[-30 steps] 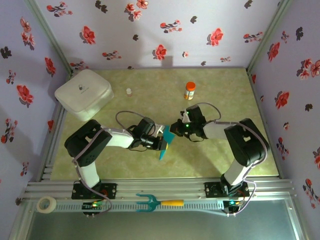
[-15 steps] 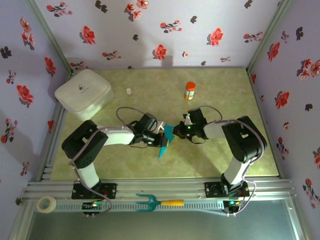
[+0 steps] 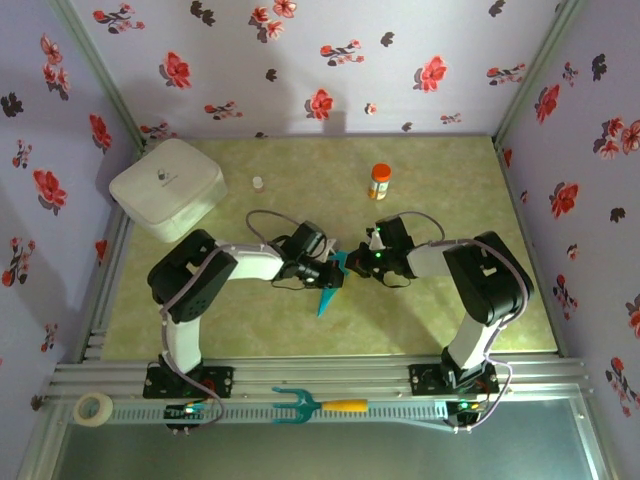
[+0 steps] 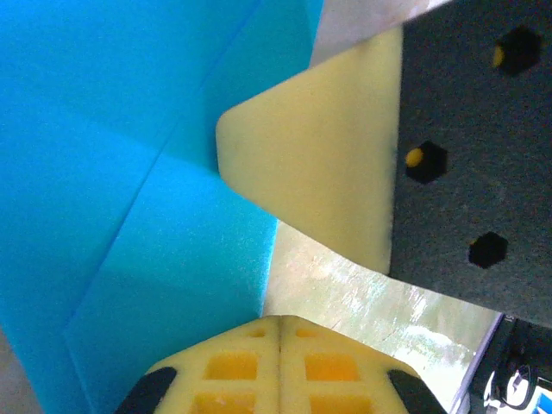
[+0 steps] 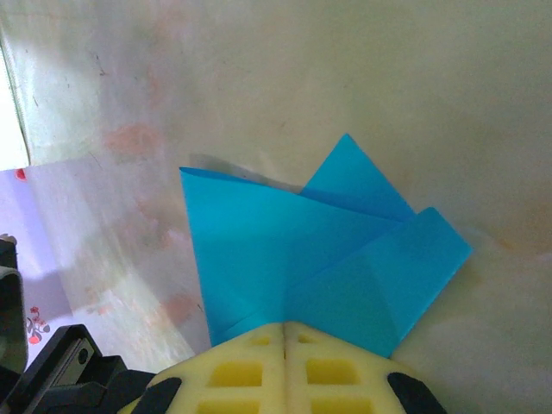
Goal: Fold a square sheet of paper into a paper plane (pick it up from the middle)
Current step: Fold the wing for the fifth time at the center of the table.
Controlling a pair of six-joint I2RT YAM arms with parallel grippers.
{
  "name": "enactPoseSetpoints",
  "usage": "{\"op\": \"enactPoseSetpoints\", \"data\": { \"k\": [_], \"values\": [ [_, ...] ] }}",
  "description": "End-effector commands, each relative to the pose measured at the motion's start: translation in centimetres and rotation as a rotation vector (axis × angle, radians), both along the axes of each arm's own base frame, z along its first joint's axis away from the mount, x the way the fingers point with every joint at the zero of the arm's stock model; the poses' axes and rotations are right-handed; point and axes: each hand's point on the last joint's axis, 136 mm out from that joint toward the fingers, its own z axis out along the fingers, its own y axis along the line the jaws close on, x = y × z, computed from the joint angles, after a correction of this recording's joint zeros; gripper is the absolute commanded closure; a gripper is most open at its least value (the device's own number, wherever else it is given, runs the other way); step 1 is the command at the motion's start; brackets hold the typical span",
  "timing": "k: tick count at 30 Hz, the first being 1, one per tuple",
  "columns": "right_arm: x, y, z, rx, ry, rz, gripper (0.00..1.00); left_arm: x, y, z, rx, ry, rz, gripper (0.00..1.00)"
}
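Comparing the overhead view with a second earlier, you have swung the left arm's elbow in toward the right and carried the left gripper (image 3: 327,272) up against the right gripper (image 3: 352,262); the two now sit just beside each other at the middle of the table (image 3: 450,190). The right arm has barely moved. The paper (image 3: 326,298) lies on the table between them, partly folded, its narrow tip pointing toward the near edge.

Right gripper: clamped on the paper; its wrist view shows several creased layers running into the closed fingers. Left gripper: fingers pressed together at the paper's edge, but I cannot confirm they pinch it.

Judgement: you appear to be working a crease or handing over the grip. The dart shape is not yet formed, so folding remains.
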Motion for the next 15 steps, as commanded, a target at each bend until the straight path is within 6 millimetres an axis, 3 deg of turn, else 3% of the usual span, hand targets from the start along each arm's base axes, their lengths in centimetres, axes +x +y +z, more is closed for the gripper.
{"op": "enactPoseSetpoints", "data": {
  "k": [1,15],
  "values": [
    [-1.0,-1.7,-3.0,-0.1,0.075,-0.035,1.0,-1.9,1.7,-1.7,0.105,0.034,-0.008,0.96],
    [-1.0,-2.0,-3.5,-0.118,0.09,-0.035,1.0,-6.8,5.9,-1.1,0.201,0.014,-0.089,0.9]
  ]
}}
